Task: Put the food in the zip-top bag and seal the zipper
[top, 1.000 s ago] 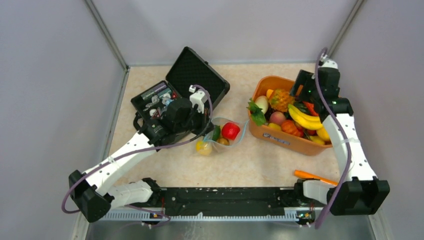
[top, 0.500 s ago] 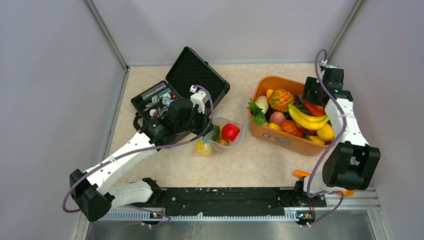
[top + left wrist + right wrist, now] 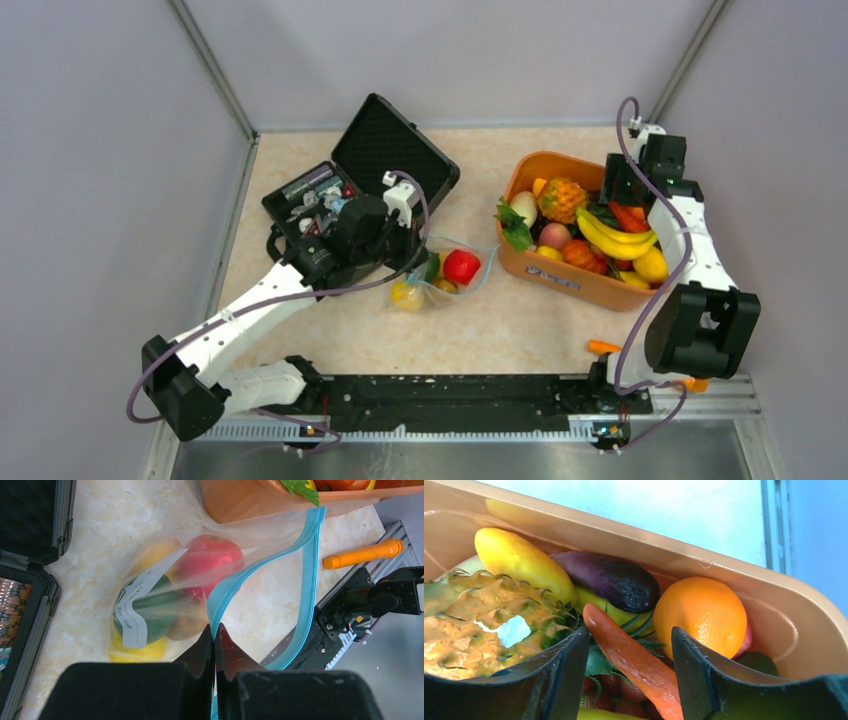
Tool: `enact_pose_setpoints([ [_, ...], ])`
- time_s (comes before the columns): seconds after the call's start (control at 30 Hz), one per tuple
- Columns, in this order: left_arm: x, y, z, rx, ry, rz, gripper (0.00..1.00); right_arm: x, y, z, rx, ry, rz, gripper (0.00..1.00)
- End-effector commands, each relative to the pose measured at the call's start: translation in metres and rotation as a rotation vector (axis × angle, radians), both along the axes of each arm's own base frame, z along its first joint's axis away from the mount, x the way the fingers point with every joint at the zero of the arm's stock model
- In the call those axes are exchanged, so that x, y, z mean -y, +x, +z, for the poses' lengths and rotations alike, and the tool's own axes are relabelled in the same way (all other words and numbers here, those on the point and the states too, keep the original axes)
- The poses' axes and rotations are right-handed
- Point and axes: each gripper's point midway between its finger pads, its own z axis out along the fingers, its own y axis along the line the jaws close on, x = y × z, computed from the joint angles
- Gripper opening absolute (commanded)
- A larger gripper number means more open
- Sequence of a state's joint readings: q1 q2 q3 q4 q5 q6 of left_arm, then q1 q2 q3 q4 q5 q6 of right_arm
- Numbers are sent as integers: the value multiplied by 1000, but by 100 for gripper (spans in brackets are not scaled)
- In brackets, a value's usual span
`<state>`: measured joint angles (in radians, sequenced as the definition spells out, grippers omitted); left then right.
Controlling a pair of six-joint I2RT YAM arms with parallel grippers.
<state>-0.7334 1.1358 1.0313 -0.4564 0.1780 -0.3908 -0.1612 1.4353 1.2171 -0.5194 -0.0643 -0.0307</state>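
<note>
The zip-top bag (image 3: 452, 272) lies on the table left of the orange basket and holds a red fruit (image 3: 461, 264), a yellow one (image 3: 406, 294) and a green one (image 3: 150, 611). My left gripper (image 3: 215, 631) is shut on the bag's teal zipper (image 3: 260, 565) at the near lip; the mouth gapes open. My right gripper (image 3: 629, 636) is open, low over the far right of the basket (image 3: 560, 276). Its fingers straddle a red-orange pepper (image 3: 634, 660), with an orange (image 3: 701, 610) to the right and a pineapple (image 3: 484, 620) to the left.
An open black case (image 3: 390, 150) with small items stands behind my left arm. An orange stick (image 3: 605, 348) lies near the front rail by the right arm's base. A banana (image 3: 610, 238) and other fruit fill the basket. Grey walls enclose the table.
The right gripper has moved lower over the basket's far right corner. The left gripper and the bag have stayed put.
</note>
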Motion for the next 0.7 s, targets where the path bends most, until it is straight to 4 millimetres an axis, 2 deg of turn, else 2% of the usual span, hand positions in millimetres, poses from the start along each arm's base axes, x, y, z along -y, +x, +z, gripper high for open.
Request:
enact_pose_setpoints([
  [0.0,5,5,16,39,-39,-13,0,11,7,3,8,-78,-33,55],
  [0.07,6,5,15,36,-40,-13,0,6,9,3,6,-66,-21,51],
  [0.2,6,3,15,30,-43,-18,0,-13,9,0,0,-80,58,52],
  [0.33,6,3,16,34,-46,-17,0,-10,5,-5,-44,-135,27,44],
  [0.37,5,3,17,36,-46,-16,0,-7,5,-1,-42,-146,3,42],
  [0.43,5,2,18,39,-48,-14,0,-7,5,14,-5,-155,-16,28],
  [0.5,5,2,18,39,-48,-14,0,-6,5,34,69,-167,-35,24],
  [0.53,5,2,17,38,-47,-15,0,-6,3,43,107,-172,-38,18],
  [0.57,5,3,17,37,-47,-15,0,-5,-1,55,155,-176,-42,16],
  [0.63,6,2,16,33,-47,-17,0,-7,-7,70,216,-176,-34,0],
  [0.67,6,2,16,32,-49,-18,0,-9,-9,76,238,-176,-21,0],
])
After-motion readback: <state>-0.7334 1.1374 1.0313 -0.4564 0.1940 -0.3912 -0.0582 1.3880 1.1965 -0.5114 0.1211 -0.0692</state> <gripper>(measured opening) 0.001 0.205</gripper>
